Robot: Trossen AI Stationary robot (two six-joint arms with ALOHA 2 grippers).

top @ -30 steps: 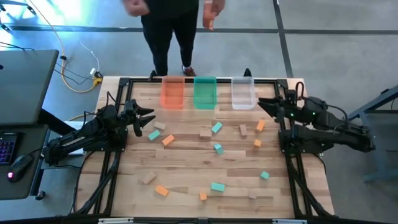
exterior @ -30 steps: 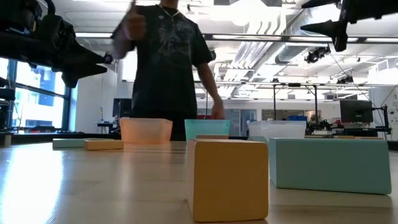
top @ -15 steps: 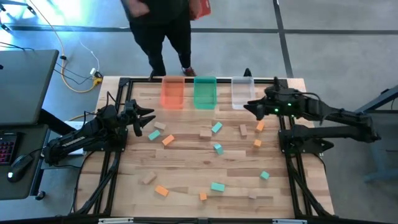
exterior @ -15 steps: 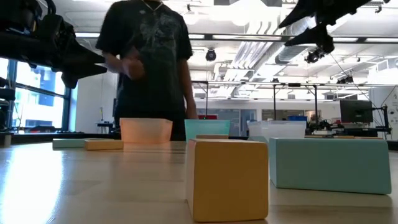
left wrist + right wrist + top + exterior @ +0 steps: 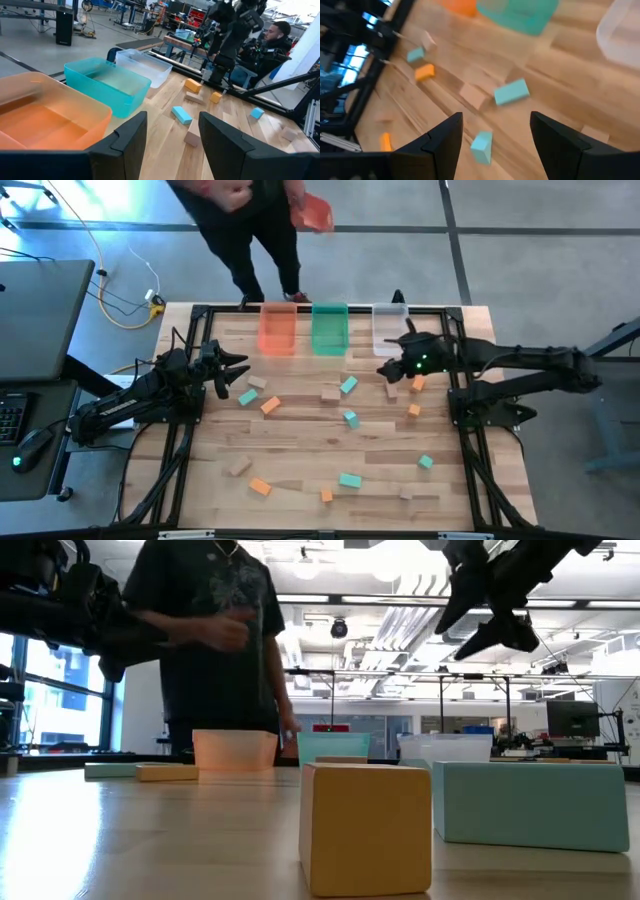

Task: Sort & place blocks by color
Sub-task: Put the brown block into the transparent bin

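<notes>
High view: small teal, orange and tan wooden blocks lie scattered over the wooden tabletop (image 5: 300, 455), none in the three trays at the far edge: translucent orange tray (image 5: 278, 329), teal-green tray (image 5: 329, 329), clear tray (image 5: 390, 329). Right gripper (image 5: 385, 372) reaches in just in front of the clear tray, above a tan rectangular block (image 5: 391, 389) and beside an orange cube block (image 5: 418, 383). Left gripper (image 5: 240, 372) waits near the left rail, close to a teal block (image 5: 246, 396). A person (image 5: 250, 230) stands past the far edge. Risk, as I judge it: tan and orange sit close together, so a descent slightly off could nudge the neighbour or catch the wrong colour.

Low view: right arm hangs high, well clear of the surface; height shows here and not from above. A yellow-orange cube (image 5: 366, 828) and a long teal block (image 5: 532, 802) fill the foreground.

Left wrist view: left fingers (image 5: 125, 137) parted with nothing between, facing the three trays. It shows the tray walls standing tall; a low carry could clip a rim.

Right wrist view: right fingers (image 5: 445, 140) spread wide, empty, over a teal rectangular block (image 5: 511, 92) and a teal cube (image 5: 481, 146). The tan block under it can be made out here.
</notes>
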